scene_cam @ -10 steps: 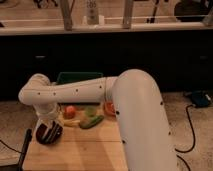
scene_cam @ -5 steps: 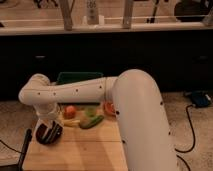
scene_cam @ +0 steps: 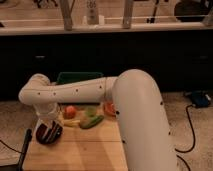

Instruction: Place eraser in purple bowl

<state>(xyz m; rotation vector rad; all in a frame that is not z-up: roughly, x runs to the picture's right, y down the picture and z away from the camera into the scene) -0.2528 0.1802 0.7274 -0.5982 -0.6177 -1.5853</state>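
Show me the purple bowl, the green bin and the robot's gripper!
purple bowl (scene_cam: 55,137): camera view, on its right rim.
green bin (scene_cam: 75,77): camera view, on its back wall, behind the arm.
gripper (scene_cam: 46,130): camera view, at its tip, down at the bowl.

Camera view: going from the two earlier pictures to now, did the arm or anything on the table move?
Nothing visibly changed. The tool is down at the purple bowl near the left edge of the wooden table, just as before. The green bin, the red fruit and the green vegetable are where they were.
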